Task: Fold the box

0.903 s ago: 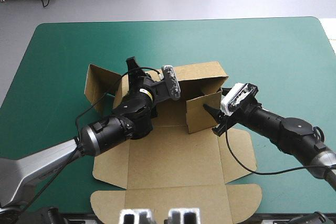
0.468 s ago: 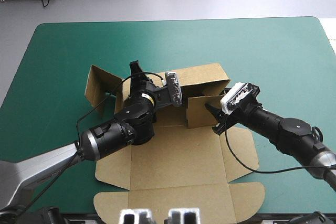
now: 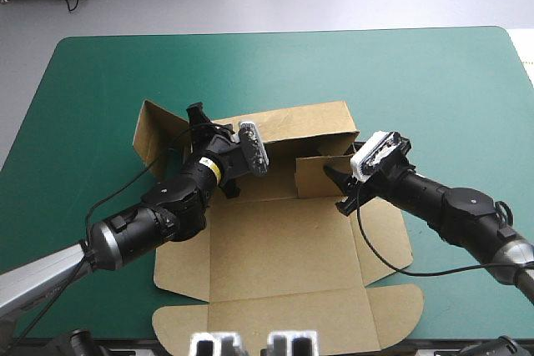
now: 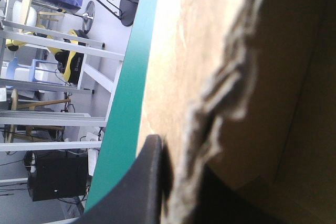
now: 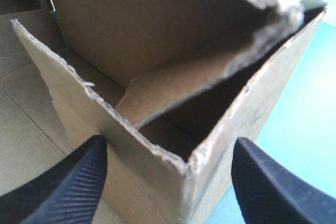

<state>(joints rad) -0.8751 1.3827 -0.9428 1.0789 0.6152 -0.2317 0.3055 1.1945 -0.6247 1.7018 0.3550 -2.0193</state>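
Inside right pincer, box corner

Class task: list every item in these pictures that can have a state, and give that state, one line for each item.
Brown cardboard box: half folded, far walls raised, near panels flat.
Left black two-fingered pincer: shut on the box, at its left side.
Right black two-fingered pincer: open, astride the raised right corner.
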